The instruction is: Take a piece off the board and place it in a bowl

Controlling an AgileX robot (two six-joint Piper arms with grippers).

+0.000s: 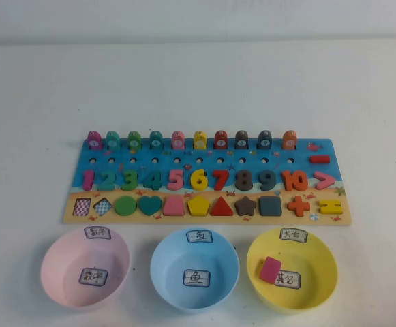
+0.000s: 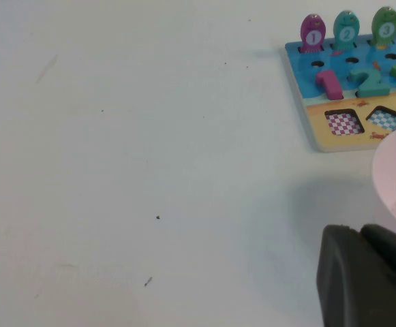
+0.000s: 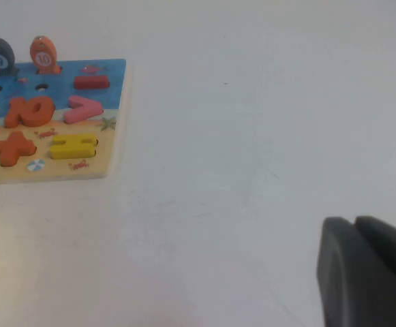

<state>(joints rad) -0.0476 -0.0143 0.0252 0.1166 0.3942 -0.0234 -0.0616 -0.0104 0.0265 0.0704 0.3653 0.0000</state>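
I see the long wooden puzzle board [image 1: 204, 178] with its blue sea top and sandy strip lying flat on the white table [image 1: 198, 82]. The small yellow equals-sign piece [image 1: 331, 206] sits in its slot at the right end of the sandy strip, just beside the orange plus sign [image 1: 298, 205]. In front of the board stand three round plastic bowls: a pink bowl [image 1: 85, 268], a blue bowl [image 1: 194, 268] and the yellow bowl [image 1: 320, 272] with white labels. A pink slanted block [image 1: 270, 269] lies inside the yellow bowl. My left gripper [image 2: 368, 279] shows only as a dark part over bare table, near the pink bowl's rim and the board's left end. My right gripper [image 3: 368, 272] is also just a dark part over bare table, and the yellow piece is well apart from it. Both grippers' fingers are pinched shut.
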